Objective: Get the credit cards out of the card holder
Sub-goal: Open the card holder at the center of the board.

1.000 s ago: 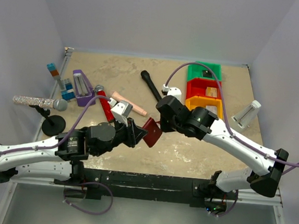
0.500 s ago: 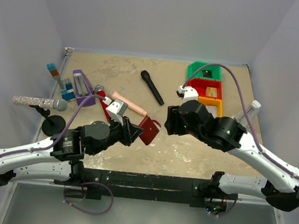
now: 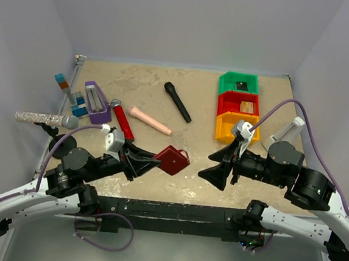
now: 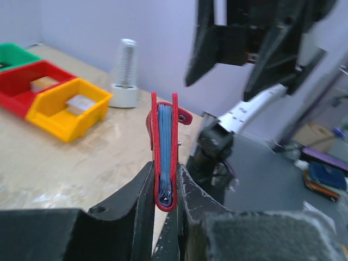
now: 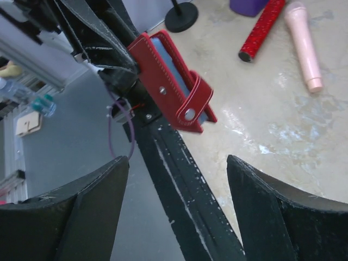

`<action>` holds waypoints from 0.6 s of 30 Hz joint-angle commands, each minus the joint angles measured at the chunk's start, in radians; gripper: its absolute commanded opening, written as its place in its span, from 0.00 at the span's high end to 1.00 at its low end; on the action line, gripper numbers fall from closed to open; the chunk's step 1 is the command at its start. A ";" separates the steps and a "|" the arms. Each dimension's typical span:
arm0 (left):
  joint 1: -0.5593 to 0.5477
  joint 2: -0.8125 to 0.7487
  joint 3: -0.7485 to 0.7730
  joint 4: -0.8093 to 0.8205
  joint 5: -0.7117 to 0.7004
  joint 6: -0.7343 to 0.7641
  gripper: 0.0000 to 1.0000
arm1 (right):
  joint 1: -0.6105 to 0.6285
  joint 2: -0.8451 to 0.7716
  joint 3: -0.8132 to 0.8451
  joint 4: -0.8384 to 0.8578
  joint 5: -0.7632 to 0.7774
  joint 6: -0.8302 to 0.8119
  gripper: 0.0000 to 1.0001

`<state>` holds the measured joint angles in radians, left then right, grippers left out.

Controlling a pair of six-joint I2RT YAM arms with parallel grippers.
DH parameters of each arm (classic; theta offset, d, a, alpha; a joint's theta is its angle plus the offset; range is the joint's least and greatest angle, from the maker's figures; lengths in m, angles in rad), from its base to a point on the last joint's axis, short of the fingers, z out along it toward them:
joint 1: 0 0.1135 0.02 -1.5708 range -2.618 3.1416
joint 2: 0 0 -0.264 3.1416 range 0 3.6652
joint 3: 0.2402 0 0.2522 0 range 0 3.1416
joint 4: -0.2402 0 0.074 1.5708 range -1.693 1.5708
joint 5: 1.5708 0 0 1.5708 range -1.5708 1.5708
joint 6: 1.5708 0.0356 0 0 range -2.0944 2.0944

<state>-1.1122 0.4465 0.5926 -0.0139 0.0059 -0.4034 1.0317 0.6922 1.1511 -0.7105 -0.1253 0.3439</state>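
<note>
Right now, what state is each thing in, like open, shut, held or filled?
card holder, folded shut, strap looks unsnapped, held on edge.
left gripper, shut on the card holder.
right gripper, open, holding nothing, apart from the card holder.
green bin, one small dark item inside.
red bin, one small tan item inside.
yellow bin, one small pale item inside.

readable text: none; labels: none; numbers: none; signs: none

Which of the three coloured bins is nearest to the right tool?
The yellow bin, at the row's near end; the red bin and the green bin stand behind it, farther from the right tool.
</note>
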 commanded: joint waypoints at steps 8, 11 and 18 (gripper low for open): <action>0.012 0.161 0.108 0.146 0.649 0.051 1.00 | -0.002 -0.056 -0.001 0.098 -0.203 0.047 0.23; 0.012 0.172 0.108 0.172 0.692 0.054 1.00 | -0.001 -0.050 -0.008 0.109 -0.250 0.064 0.23; 0.014 0.242 0.153 0.200 0.764 0.048 1.00 | -0.001 -0.048 -0.068 0.166 -0.309 0.105 0.32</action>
<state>-1.1061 0.6632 0.6827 0.0914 0.6933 -0.3733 1.0317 0.6468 1.1149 -0.6163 -0.3599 0.4114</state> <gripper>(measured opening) 0.225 0.703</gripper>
